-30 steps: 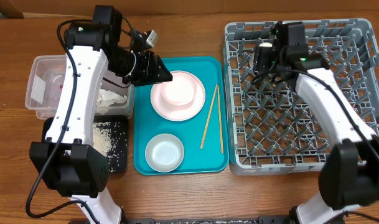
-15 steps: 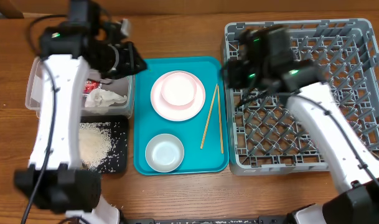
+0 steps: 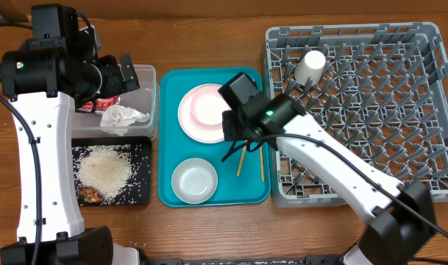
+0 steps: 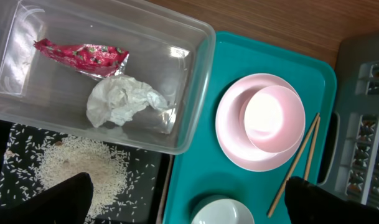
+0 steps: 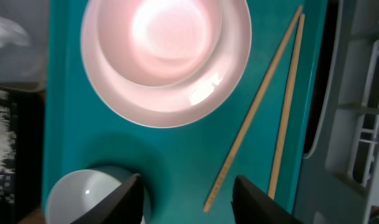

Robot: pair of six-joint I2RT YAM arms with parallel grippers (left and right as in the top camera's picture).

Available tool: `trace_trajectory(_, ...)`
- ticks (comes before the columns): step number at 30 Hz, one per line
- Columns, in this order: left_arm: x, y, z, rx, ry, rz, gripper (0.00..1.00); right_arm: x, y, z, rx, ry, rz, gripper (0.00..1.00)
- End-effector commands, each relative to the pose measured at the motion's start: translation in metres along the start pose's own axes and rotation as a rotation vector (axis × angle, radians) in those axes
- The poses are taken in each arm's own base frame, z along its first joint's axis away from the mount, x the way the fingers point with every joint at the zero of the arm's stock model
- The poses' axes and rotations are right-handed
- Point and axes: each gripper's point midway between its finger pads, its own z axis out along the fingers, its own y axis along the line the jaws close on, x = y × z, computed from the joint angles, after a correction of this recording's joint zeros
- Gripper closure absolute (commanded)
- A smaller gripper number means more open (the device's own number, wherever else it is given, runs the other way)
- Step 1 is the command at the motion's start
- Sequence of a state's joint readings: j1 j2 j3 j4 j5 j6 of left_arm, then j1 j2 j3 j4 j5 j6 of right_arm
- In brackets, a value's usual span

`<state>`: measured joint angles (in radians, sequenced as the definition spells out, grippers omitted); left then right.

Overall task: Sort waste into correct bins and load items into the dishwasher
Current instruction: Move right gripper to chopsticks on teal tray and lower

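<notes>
My left gripper (image 3: 124, 73) (image 4: 189, 205) hangs wide open and empty above the clear tub (image 3: 144, 73) (image 4: 195, 74), which holds the red wrapper (image 4: 83, 55) and the white napkin (image 4: 124, 102). Rice (image 3: 102, 168) with brown scraps lies on the black tray (image 3: 144, 193). My right gripper (image 3: 240, 151) (image 5: 190, 194) is open over the teal tray (image 3: 172, 132), its fingers straddling the near end of the chopsticks (image 5: 257, 109) (image 3: 261, 165). The pinkish bowl (image 3: 209, 107) sits in the pink plate (image 3: 198, 129). The small grey-white bowl (image 3: 194, 180) (image 5: 83, 196) is beside my right gripper's left finger. A white cup (image 3: 310, 65) stands in the grey rack (image 3: 400, 147).
The rack's left wall (image 5: 357, 124) rises just right of the chopsticks. The tub and the black tray sit end to end against the teal tray's left edge. Bare wooden table (image 3: 209, 29) runs along the back and front.
My left gripper swung left from above the plate to above the tub and opened; the red wrapper now lies there. My right arm left the cup in the rack and moved over the chopsticks.
</notes>
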<state>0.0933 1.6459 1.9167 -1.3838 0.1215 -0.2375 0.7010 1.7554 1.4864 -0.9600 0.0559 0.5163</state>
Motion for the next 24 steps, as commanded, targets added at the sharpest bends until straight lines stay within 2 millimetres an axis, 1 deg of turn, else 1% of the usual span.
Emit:
trace_trajectory(1,-0.001,0.005,0.004,-0.029,0.004,-0.013,0.0,0.009,0.004,0.018,-0.011,0.063,0.041,0.39)
trace_trajectory(2,-0.001,0.005,0.004,-0.029,0.004,-0.013,0.0,0.012,0.006,0.02,-0.022,0.081,0.042,0.3)
trace_trajectory(3,-0.001,0.004,0.004,-0.029,0.004,-0.013,0.0,0.017,0.01,0.023,-0.042,0.109,0.042,0.01)
trace_trajectory(9,-0.001,0.005,0.004,-0.029,0.004,-0.013,0.0,0.02,0.01,0.024,-0.044,0.127,0.072,0.0)
trace_trajectory(10,-0.001,0.005,0.004,-0.029,0.004,-0.013,0.0,0.021,0.009,0.024,-0.037,0.131,0.094,0.1)
trace_trajectory(11,-0.001,0.005,0.004,-0.029,0.004,-0.013,0.0,0.022,0.005,0.024,-0.012,0.133,0.155,0.43)
trace_trajectory(12,-0.001,0.005,0.004,-0.029,0.004,-0.013,0.0,0.023,0.002,0.024,0.009,0.129,0.204,0.55)
trace_trajectory(13,-0.001,0.005,0.004,-0.029,0.004,-0.013,0.0,0.022,0.0,0.024,0.022,0.123,0.237,0.62)
trace_trajectory(17,-0.001,0.005,0.004,-0.029,0.004,-0.013,0.0,0.018,-0.012,0.029,0.083,0.074,0.304,0.67)
trace_trajectory(22,-0.001,0.005,0.004,-0.029,0.004,-0.013,0.0,0.024,-0.02,0.048,0.097,0.051,0.343,0.67)
trace_trajectory(23,-0.001,0.005,0.004,-0.029,0.004,-0.013,0.0,0.026,-0.027,0.055,0.121,0.03,0.365,0.67)
trace_trajectory(24,-0.001,0.005,0.004,-0.029,0.004,-0.013,0.0,0.026,-0.031,0.058,0.138,0.015,0.371,0.67)
